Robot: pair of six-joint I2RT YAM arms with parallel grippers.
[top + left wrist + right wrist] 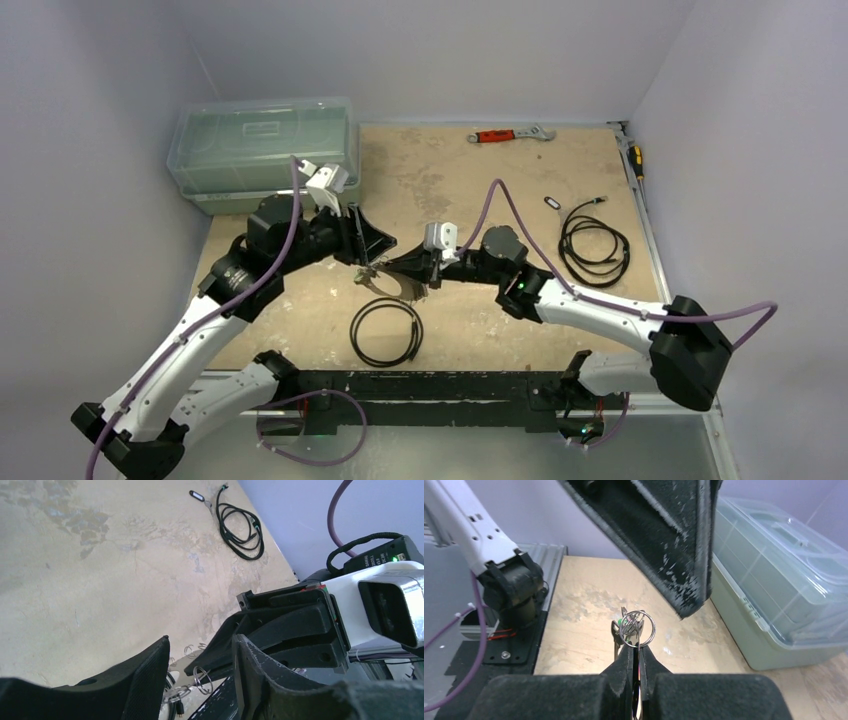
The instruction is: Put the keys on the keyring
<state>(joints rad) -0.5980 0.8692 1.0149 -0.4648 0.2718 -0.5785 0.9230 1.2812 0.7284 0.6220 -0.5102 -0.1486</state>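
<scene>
Two robot arms meet high over a worn tabletop. The right gripper (636,652) is clenched, its fingertips pinching the keyring (640,626), a thin silvery loop that stands up just beyond the tips. The keys (617,636) bunch right behind the loop with a green piece among them, and one dark key hangs below the tips. The left gripper (201,642) is released, with the loop in the gap between its spread fingers, apparently touching neither pad.

This looks like a handover or regrip partway through threading. The next move likely calls for the left fingers to close on one key, or on the loop's free side, without knocking it out of the right pinch.

It is hard to make out whether any key is already on the loop, where the loop opens, or how many keys there are. The left fingers block much of the right wrist view. From above, the bunch is only a small glint between the two sets of fingertips.
</scene>
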